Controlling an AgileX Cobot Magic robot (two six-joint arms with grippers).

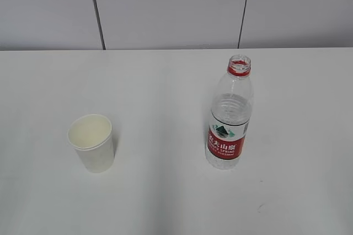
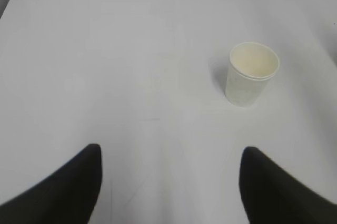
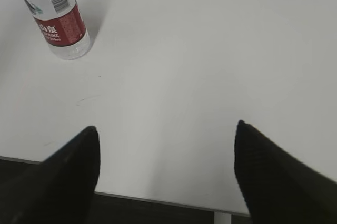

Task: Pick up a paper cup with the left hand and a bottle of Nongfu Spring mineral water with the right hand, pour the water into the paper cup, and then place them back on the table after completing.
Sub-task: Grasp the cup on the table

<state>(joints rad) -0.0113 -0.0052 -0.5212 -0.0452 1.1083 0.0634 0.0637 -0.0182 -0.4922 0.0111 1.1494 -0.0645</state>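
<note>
A white paper cup stands upright on the white table, left of centre; the inside I can see holds no water. It also shows in the left wrist view, ahead and to the right of my left gripper, which is open and holds nothing. A clear uncapped bottle with a red label stands upright to the right, water filling most of it. It shows at the top left of the right wrist view. My right gripper is open, holds nothing, and hangs over the table's front edge. Neither arm shows in the exterior view.
A grey panelled wall runs behind the table. The table's front edge and dark floor below it show in the right wrist view. A small mark lies on the table in front of the bottle.
</note>
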